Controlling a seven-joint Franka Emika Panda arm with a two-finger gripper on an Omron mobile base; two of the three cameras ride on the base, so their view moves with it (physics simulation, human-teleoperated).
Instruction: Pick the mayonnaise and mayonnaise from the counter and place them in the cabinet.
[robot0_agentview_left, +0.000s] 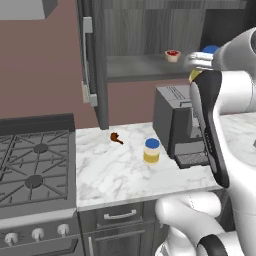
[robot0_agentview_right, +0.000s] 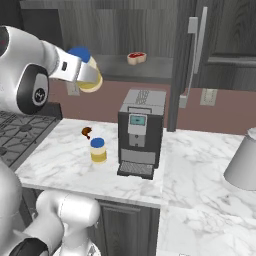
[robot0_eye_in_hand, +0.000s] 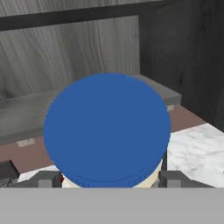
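We see our two-finger tool (robot0_agentview_right: 89, 75) clenched around one small cream-white mayonnaise jar with a yellow band and round blue lid (robot0_agentview_right: 86, 67), held up in the air, tilted, above and left of the boxy dark coffee machine (robot0_agentview_right: 139, 131). The second mayonnaise jar (robot0_agentview_left: 151, 150) stands upright on the white marble worktop (robot0_agentview_left: 110, 175), just left of the coffee machine. Above the machine, the tall dark grey wood cabinet (robot0_agentview_left: 145, 30) is open, and a small red steak with a pale edge sits on its grey shelf (robot0_agentview_left: 135, 67).

Even, flat rendered light, soft shadows, no glare, slightly coarse.
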